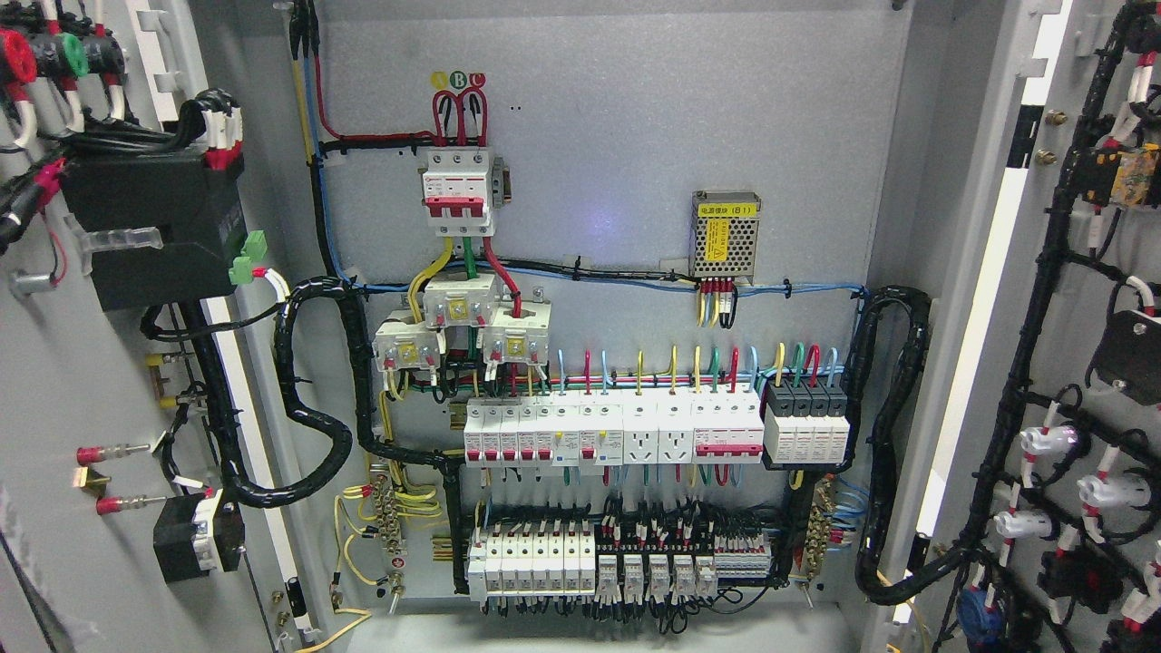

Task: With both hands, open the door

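Both doors of the cabinet are seen swung fully outward. The left door point(63, 381) fills the left edge of the head view, its inner face turned toward the camera and carrying a black box, red and green knobs and bundled cables. The right door point(1070, 363) stands open at the right edge, its inner face lined with black cable runs, small white lamp backs and a yellow part near the top.

Between the doors the back panel point(617, 136) of the cabinet is laid bare. A red-and-white main breaker point(458, 190) is mounted high up, a small perforated metal power supply point(726, 234) with a yellow label sits to its right, a long row of white breakers point(617, 433) runs across the middle, and a lower row of breakers and relays point(617, 562) is fixed beneath it.

No hand is visible anywhere in the view; neither arm enters from the lower left or lower right. The state of the fingers therefore cannot be told, and no place can be given relative to a hand, since none is shown. Neither door is touched by anything.

The opening itself is judged to be done: both doors are wide apart and the interior is fully exposed. Nothing further appears to be left, except perhaps a settling of the arms out of sight.
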`<act>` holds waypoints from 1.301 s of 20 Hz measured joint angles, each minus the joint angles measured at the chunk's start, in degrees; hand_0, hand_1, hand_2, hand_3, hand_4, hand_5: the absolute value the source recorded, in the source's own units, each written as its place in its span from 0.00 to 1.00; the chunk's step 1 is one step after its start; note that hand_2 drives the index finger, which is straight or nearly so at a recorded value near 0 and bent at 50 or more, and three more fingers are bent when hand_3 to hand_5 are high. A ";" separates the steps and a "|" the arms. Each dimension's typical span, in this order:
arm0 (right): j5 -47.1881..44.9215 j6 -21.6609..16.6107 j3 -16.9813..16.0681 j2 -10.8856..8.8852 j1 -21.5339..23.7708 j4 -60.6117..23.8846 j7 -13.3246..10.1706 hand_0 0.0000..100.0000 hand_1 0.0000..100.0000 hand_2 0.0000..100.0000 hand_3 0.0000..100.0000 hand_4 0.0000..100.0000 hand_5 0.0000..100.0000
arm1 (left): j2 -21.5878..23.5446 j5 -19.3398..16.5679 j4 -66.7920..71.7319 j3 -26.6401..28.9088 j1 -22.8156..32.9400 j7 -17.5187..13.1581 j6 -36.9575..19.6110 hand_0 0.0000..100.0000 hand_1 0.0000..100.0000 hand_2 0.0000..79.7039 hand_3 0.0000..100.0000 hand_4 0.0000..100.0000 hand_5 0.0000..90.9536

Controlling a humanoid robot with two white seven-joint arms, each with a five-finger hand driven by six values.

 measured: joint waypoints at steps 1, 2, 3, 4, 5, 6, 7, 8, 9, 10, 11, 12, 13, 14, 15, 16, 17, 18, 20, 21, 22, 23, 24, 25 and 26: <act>-0.02 -0.01 -0.17 -0.03 0.06 0.01 0.01 0.19 0.00 0.00 0.00 0.00 0.00 | 0.70 0.00 -2.25 -0.91 1.09 -0.05 -0.17 0.00 0.00 0.00 0.00 0.00 0.00; -0.04 -0.05 -0.44 -0.18 0.13 0.02 0.01 0.19 0.00 0.00 0.00 0.00 0.00 | 1.49 0.00 -4.89 -1.91 2.32 -0.10 -0.27 0.00 0.00 0.00 0.00 0.00 0.00; -0.08 -0.10 -0.76 -0.38 0.21 0.02 0.02 0.19 0.00 0.00 0.00 0.00 0.00 | 2.27 0.00 -7.35 -2.69 3.46 -0.13 -0.39 0.00 0.00 0.00 0.00 0.00 0.00; -0.16 -0.12 -1.26 -0.76 0.37 0.00 0.03 0.19 0.00 0.00 0.00 0.00 0.00 | 3.00 0.00 -9.85 -3.46 4.62 -0.14 -0.49 0.00 0.00 0.00 0.00 0.00 0.00; -0.23 -0.17 -1.78 -1.21 0.57 -0.08 0.07 0.19 0.00 0.00 0.00 0.00 0.00 | 3.83 0.00 -12.49 -4.21 5.87 -0.15 -0.52 0.00 0.00 0.00 0.00 0.00 0.00; -0.29 -0.24 -2.46 -1.78 0.83 -0.16 0.09 0.19 0.00 0.00 0.00 0.00 0.00 | 4.63 0.00 -15.15 -4.98 7.04 0.03 -0.53 0.00 0.00 0.00 0.00 0.00 0.00; -0.35 -0.33 -3.17 -2.25 1.13 -0.32 0.09 0.19 0.00 0.00 0.00 0.00 0.00 | 5.49 0.00 -17.80 -5.67 8.18 -0.32 -0.56 0.00 0.00 0.00 0.00 0.00 0.00; -0.41 -0.37 -3.91 -2.71 1.48 -0.51 0.09 0.19 0.00 0.00 0.00 0.00 0.00 | 6.33 0.00 -20.49 -6.30 9.31 -0.64 -0.58 0.00 0.00 0.00 0.00 0.00 0.00; -0.44 -0.39 -4.49 -3.17 1.79 -0.69 0.11 0.19 0.00 0.00 0.00 0.00 0.00 | 7.07 0.00 -22.83 -6.85 10.13 -1.12 -0.58 0.00 0.00 0.00 0.00 0.00 0.00; -0.42 -0.39 -5.22 -3.87 2.23 -0.92 0.16 0.19 0.00 0.00 0.00 0.00 0.00 | 7.87 0.00 -25.28 -7.39 10.90 -1.32 -0.58 0.00 0.00 0.00 0.00 0.00 0.00; -0.36 -0.39 -5.80 -4.45 2.59 -1.20 0.29 0.19 0.00 0.00 0.00 0.00 0.00 | 8.67 0.00 -27.75 -7.97 11.71 -1.60 -0.59 0.00 0.00 0.00 0.00 0.00 0.00; -0.29 -0.39 -6.38 -5.03 3.04 -1.50 -0.25 0.19 0.00 0.00 0.00 0.00 0.00 | 9.46 0.00 -30.01 -8.49 12.30 -1.69 -0.59 0.00 0.00 0.00 0.00 0.00 0.00; -0.26 -0.48 -6.95 -5.55 3.44 -1.87 -1.48 0.19 0.00 0.00 0.00 0.00 0.00 | 10.25 0.00 -32.35 -9.05 12.92 -1.91 -0.59 0.00 0.00 0.00 0.00 0.00 0.00; -0.21 -0.81 -7.58 -6.09 4.04 -2.33 -4.07 0.19 0.00 0.00 0.00 0.00 0.00 | 11.10 0.00 -34.60 -9.56 13.53 -1.97 -0.60 0.00 0.00 0.00 0.00 0.00 0.00; -0.18 -1.67 -8.07 -6.50 4.57 -2.77 -6.82 0.19 0.00 0.00 0.00 0.00 0.00 | 11.90 0.00 -36.96 -10.07 14.03 -2.00 -0.61 0.00 0.00 0.00 0.00 0.00 0.00; -0.16 -2.75 -8.58 -6.99 5.41 -3.39 -9.64 0.19 0.00 0.00 0.00 0.00 0.00 | 12.75 0.00 -39.24 -10.52 14.50 -2.04 -0.62 0.00 0.00 0.00 0.00 0.00 0.00; -0.16 -4.07 -9.01 -7.42 6.21 -3.97 -12.52 0.19 0.00 0.00 0.00 0.00 0.00 | 13.51 0.00 -41.52 -10.97 14.89 -2.04 -0.63 0.00 0.00 0.00 0.00 0.00 0.00; -0.19 -5.12 -9.40 -7.88 7.06 -4.58 -15.17 0.19 0.00 0.00 0.00 0.00 0.00 | 14.22 0.00 -43.56 -11.30 15.15 -2.05 -0.63 0.00 0.00 0.00 0.00 0.00 0.00; -0.24 -6.48 -10.11 -8.94 9.31 -6.22 -19.53 0.19 0.00 0.00 0.00 0.00 0.00 | 15.62 0.00 -47.82 -11.99 15.69 -2.08 -0.74 0.00 0.00 0.00 0.00 0.00 0.00; -0.26 -7.01 -10.48 -9.46 10.50 -7.17 -21.46 0.19 0.00 0.00 0.00 0.00 0.00 | 16.28 0.20 -49.73 -12.28 15.87 -2.09 -1.22 0.00 0.00 0.00 0.00 0.00 0.00; -0.28 -7.34 -10.94 -9.96 11.72 -8.05 -23.46 0.19 0.00 0.00 0.00 0.00 0.00 | 16.92 0.63 -51.69 -12.56 16.05 -2.13 -1.61 0.00 0.00 0.00 0.00 0.00 0.00; -0.29 -7.59 -11.44 -10.45 12.95 -8.91 -25.04 0.19 0.00 0.00 0.00 0.00 0.00 | 17.53 1.17 -53.62 -12.82 16.16 -2.17 -1.76 0.00 0.00 0.00 0.00 0.00 0.00; -0.31 -7.97 -11.99 -10.89 14.24 -9.72 -26.18 0.19 0.00 0.00 0.00 0.00 0.00 | 18.10 1.78 -55.22 -13.03 16.21 -2.20 -1.82 0.00 0.00 0.00 0.00 0.00 0.00; -0.34 -8.68 -12.62 -11.33 15.60 -10.60 -26.98 0.19 0.00 0.00 0.00 0.00 0.00 | 18.70 2.35 -56.97 -13.24 16.23 -2.20 -1.93 0.00 0.00 0.00 0.00 0.00 0.00; -0.38 -9.85 -13.28 -11.77 16.96 -11.35 -27.63 0.19 0.00 0.00 0.00 0.00 0.00 | 19.24 2.86 -58.56 -13.41 16.23 -2.20 -2.01 0.00 0.00 0.00 0.00 0.00 0.00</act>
